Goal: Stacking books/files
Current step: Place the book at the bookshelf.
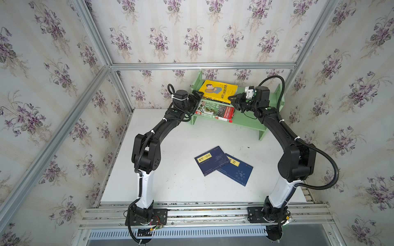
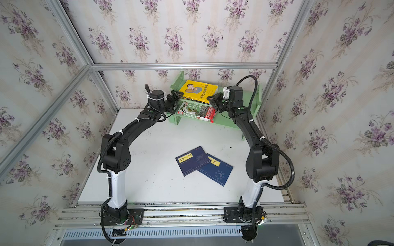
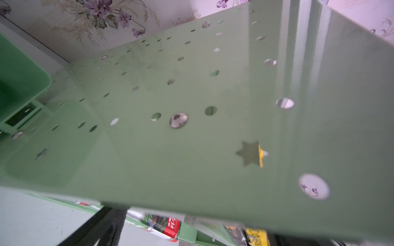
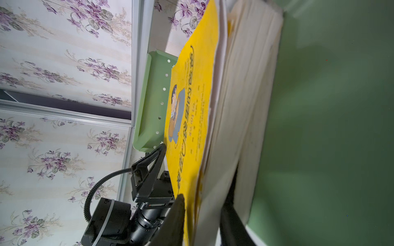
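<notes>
The yellow cartoon book (image 1: 217, 89) (image 4: 191, 106) lies on top of a dark book (image 1: 213, 100) on the upper tier of the green shelf (image 1: 249, 123). My right gripper (image 1: 231, 99) (image 4: 207, 185) straddles its front right corner, one finger on the cover and one under the book; how tightly they press is unclear. My left gripper (image 1: 197, 95) stands open at the shelf's left side panel (image 3: 191, 149), holding nothing. A green plant-photo book with a red band (image 1: 215, 109) (image 3: 170, 228) lies on the lower tier. Two navy books (image 1: 210, 159) (image 1: 236, 171) overlap on the table.
The shelf stands against the back wall, right of centre, and its right side panel (image 1: 279, 100) rises just behind my right wrist. Wallpapered walls with aluminium rails (image 1: 202, 65) close in the white table (image 1: 170, 181) on three sides.
</notes>
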Robot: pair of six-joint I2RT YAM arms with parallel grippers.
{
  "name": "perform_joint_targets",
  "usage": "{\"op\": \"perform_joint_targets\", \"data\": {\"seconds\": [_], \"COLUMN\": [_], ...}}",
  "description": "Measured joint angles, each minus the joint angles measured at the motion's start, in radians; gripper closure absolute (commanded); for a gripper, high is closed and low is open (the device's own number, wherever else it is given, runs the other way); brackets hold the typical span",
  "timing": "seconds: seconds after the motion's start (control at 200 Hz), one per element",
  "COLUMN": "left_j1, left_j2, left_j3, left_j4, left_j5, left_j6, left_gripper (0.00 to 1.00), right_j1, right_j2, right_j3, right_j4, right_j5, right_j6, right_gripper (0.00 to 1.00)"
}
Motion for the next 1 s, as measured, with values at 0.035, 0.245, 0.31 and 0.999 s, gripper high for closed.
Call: {"op": "perform_joint_targets", "data": {"seconds": [0.035,0.245,0.31,0.999], "left_j1": [0.0,0.0,0.0,0.0], "left_j2": [0.0,0.0,0.0,0.004], "left_j3": [0.0,0.001,0.001,0.012], "left_j4": [0.0,-0.002,-0.003,-0.015], "left_j5": [0.0,0.0,0.0,0.0], "left_j6": [-0.002,-0.005,-0.005,-0.013], "left_gripper": [0.0,0.0,0.0,0.0], "right_j1": [0.0,-0.002,-0.002,0.0], "right_j2": [0.002,0.022,0.029,0.041], "right_j3": [0.007,0.06,0.072,0.111], "right_j4": [-0.011,-0.072,-0.085,-0.118], "right_j5": [0.001,0.029,0.031,0.06], "right_j6": [-0.007,-0.041,-0.051,-0.084], "right_gripper": [0.7,0.69,0.67,0.56]}}
